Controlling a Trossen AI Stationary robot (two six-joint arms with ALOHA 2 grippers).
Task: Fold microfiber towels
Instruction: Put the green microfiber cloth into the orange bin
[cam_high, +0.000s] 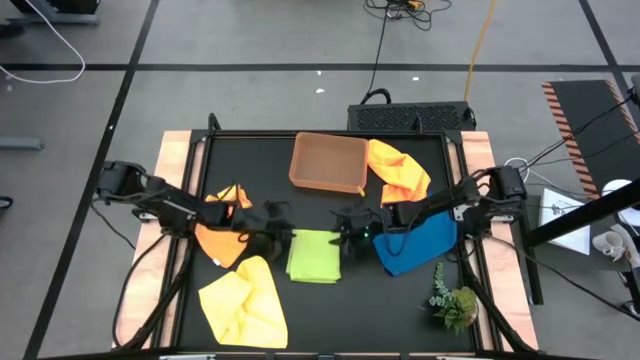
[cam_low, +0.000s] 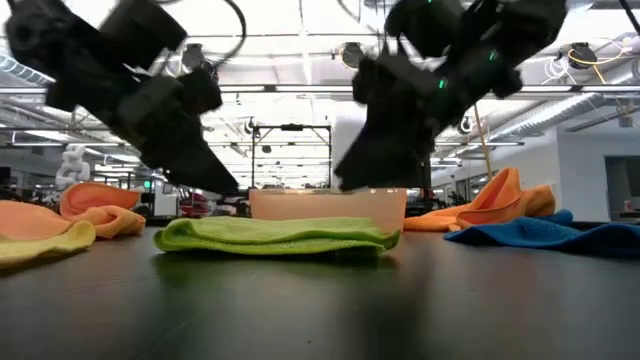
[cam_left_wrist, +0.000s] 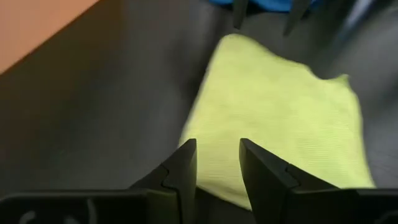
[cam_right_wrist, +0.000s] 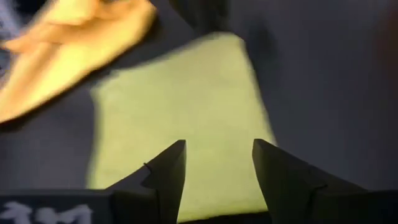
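Two grippers are seen flanking a lime green towel (cam_high: 313, 256) that lies folded flat at the middle of the black table (cam_high: 330, 310). The left gripper (cam_high: 283, 237) is held just beside the towel's left edge, and the right gripper (cam_high: 345, 238) just beside its right edge; both are raised a little above the cloth in the low view, and neither is seen touching it. In the left wrist view the dark pointed fingers (cam_left_wrist: 183, 168) are parted narrowly with nothing between them, the towel's soft, finely napped surface being seen past them. In the right wrist view the fingers (cam_right_wrist: 171, 168) are spread wider, also empty, over the same rectangular cloth. Nearest the front edge of the table, a yellow towel (cam_high: 243, 304) is seen lying crumpled at the left, and a small green plant sprig (cam_high: 452, 298) at the right. A crumpled orange towel (cam_high: 222, 236) is seen under the left arm, and a rumpled blue towel (cam_high: 420, 243) under the right arm. Farther back, a brown rectangular tray (cam_high: 327, 163) with low walls is set near the table's far edge, and a second orange towel (cam_high: 397, 171) is bunched up touching its right side.
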